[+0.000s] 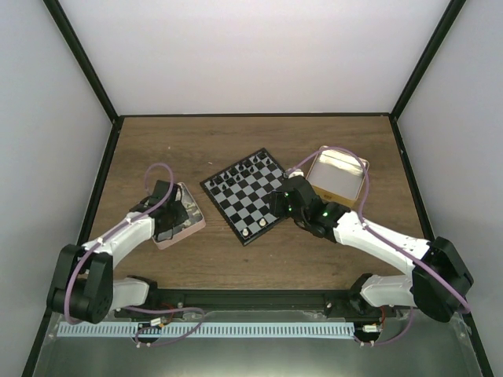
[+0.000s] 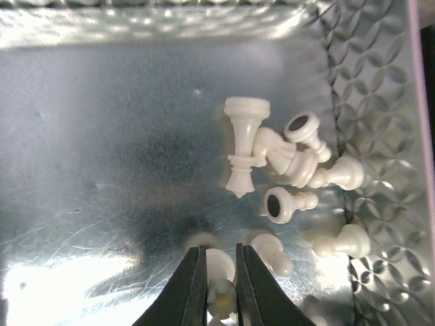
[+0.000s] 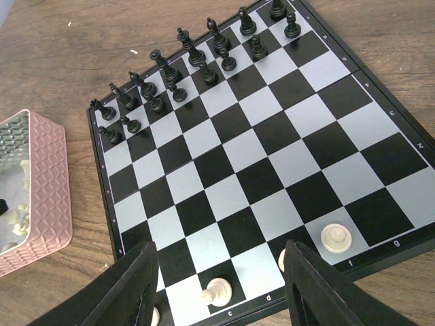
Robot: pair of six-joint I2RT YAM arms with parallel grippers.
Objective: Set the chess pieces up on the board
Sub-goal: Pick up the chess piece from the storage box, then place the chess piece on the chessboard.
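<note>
Fingers (image 2: pixel 189 292) of the left gripper (image 2: pixel 219 252), black and close to the lens, stood almost together. A cream-white piece (image 2: pixel 219 266) was pinched in the narrow slot between them. The jaws were down inside the pink tin (image 2: pixel 380 136), over its shiny metal floor, with the embossed wall to their right. Beyond the jaws and a little to their right lay the loose chess pieces (image 2: pixel 272 163) in a tumbled cluster. The tallest lay flat, and several small ones lay on their sides showing dark round bases. One more small piece lay just beside the outer face of the right-hand finger.

The right gripper (image 3: pixel 219 265) hung over the near edge of the board (image 3: pixel 272 136) with its jaws wide apart and nothing in them. Between the jaws, on the board's nearest row, a cream-white figure (image 3: pixel 217 291) stood upright, apart from both fingers. A second figure (image 3: pixel 335 238) stood just beyond the tip of the right-hand finger. Two more showed only as slivers at the fingers' edges. Far ahead of the jaws, the black pieces (image 3: pixel 197 58) stood upright in two rows along the opposite side. The squares between the jaws and those rows carried nothing.

From above, the board lay turned cornerwise on the wooden table (image 1: pixel 259 141), between the two grippers. A gold tin (image 1: pixel 338 177) stood near the board's corner, behind the right jaws.
</note>
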